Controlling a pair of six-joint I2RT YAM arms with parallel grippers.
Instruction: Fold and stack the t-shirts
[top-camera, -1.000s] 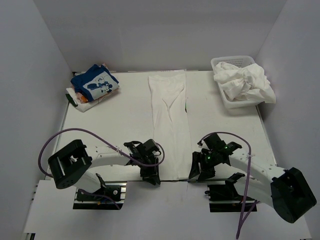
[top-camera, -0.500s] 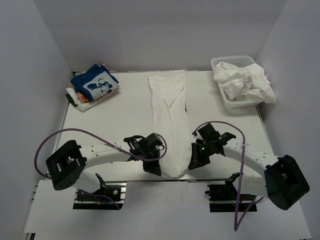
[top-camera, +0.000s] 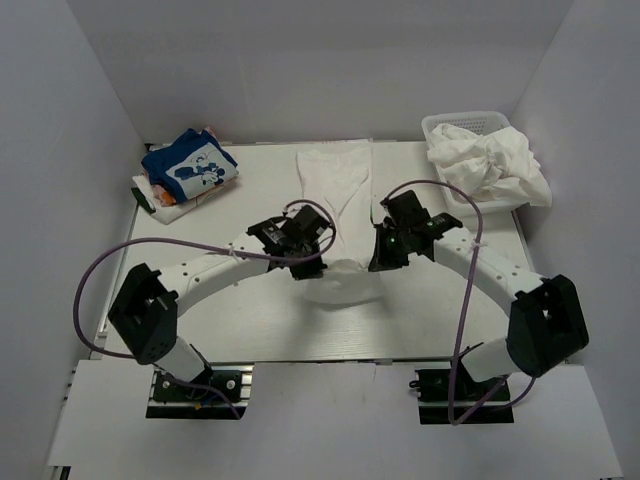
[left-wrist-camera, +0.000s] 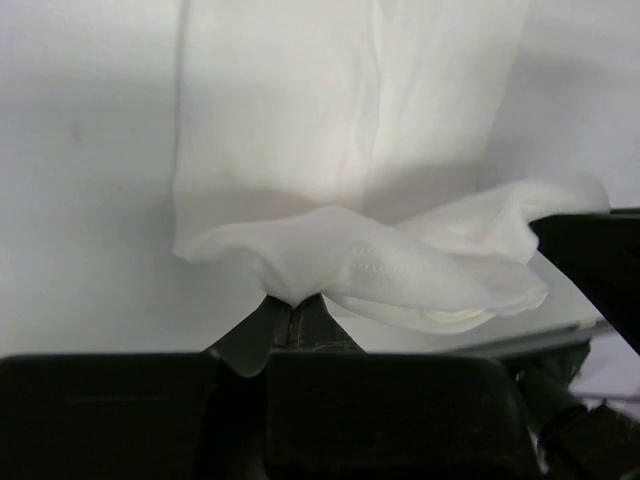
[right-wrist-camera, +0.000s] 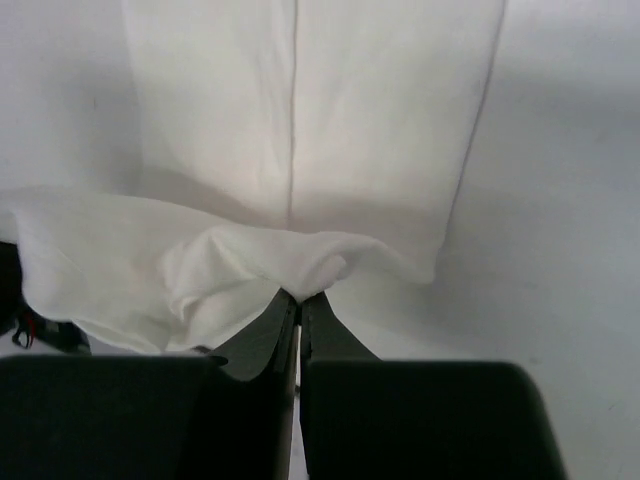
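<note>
1. At mid-table (top-camera: 240, 310), a long white shirt (top-camera: 338, 185) lies flat, its near end raised.
2. Far left, a folded blue shirt (top-camera: 188, 165) tops a stack.
3. The left gripper (top-camera: 309, 269) and right gripper (top-camera: 378, 262) each pinch a near corner, fingers closed tight.

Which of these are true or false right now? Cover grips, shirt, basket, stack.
1. Left gripper and right gripper have their jaws shut on the white t-shirt. True.
2. That shirt lies fully flat. False: its near end is lifted and bunched between the grippers.
3. The basket is empty. False: white cloth fills it and spills over the rim.
4. The blue t-shirt tops the far-left pile. True.
</note>
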